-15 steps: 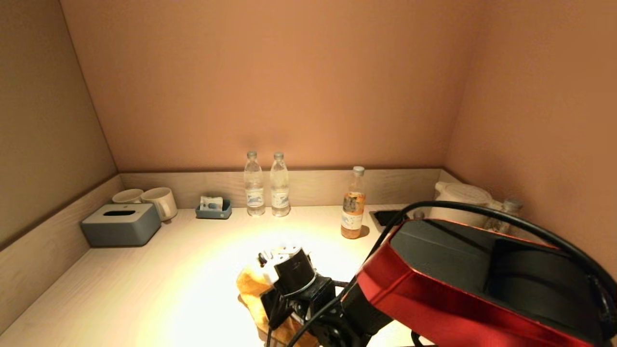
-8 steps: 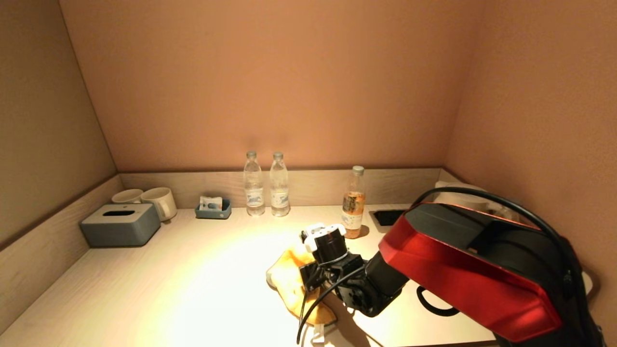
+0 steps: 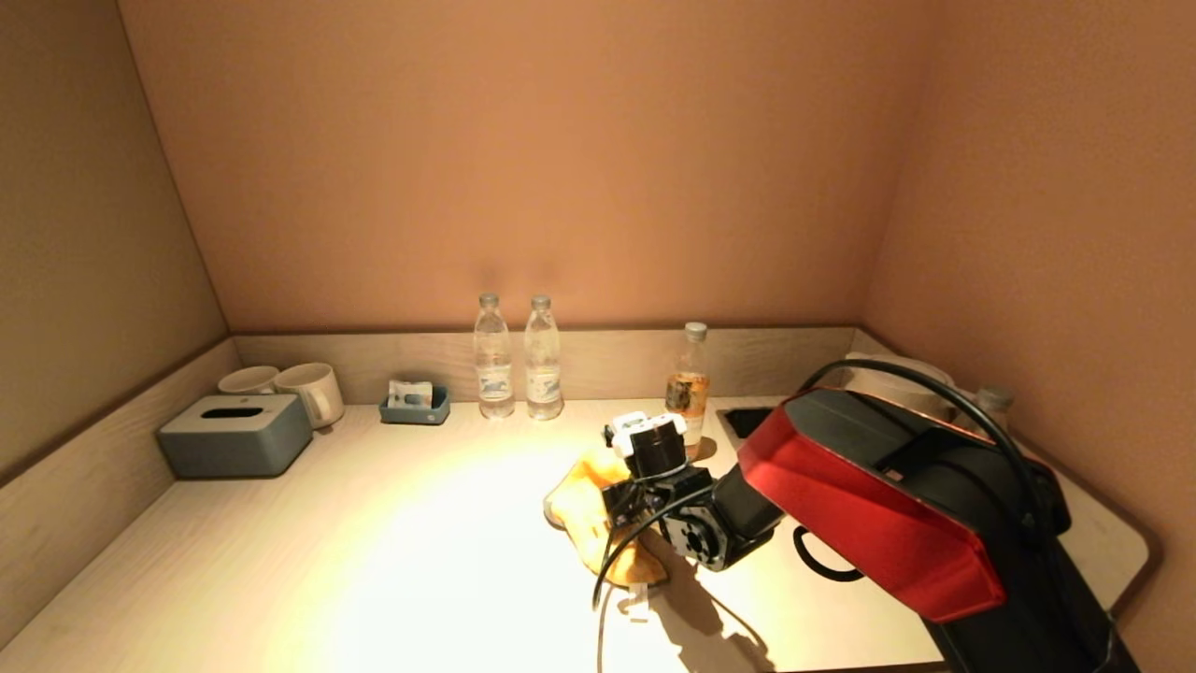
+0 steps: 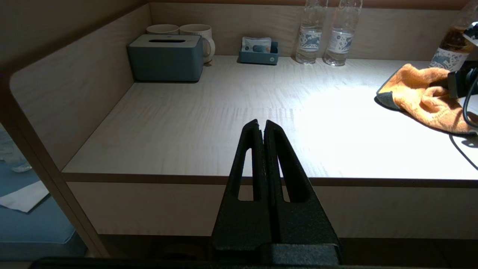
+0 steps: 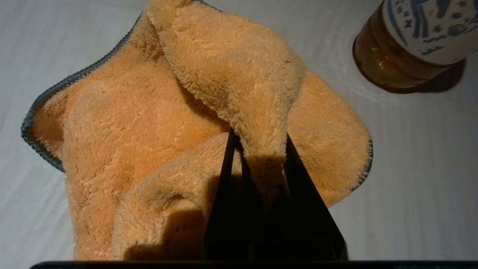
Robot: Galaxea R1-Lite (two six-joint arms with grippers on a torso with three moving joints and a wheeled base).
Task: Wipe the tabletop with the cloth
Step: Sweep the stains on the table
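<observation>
My right pincer [image 5: 261, 157] clamped on orange cloth [image 5: 149, 123], mid-wipe on tabletop [image 3: 374, 561] just beside tea bottle [image 3: 689, 397]; next stroke must steer clear of it. Left pincer [image 4: 261, 129] together, idle.

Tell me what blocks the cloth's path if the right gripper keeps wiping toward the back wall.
The orange-drink bottle stands just beyond the cloth, which is pinched in the right gripper. A push further toward the wall would likely hit it. To the robot's left, the tabletop is open.
</observation>
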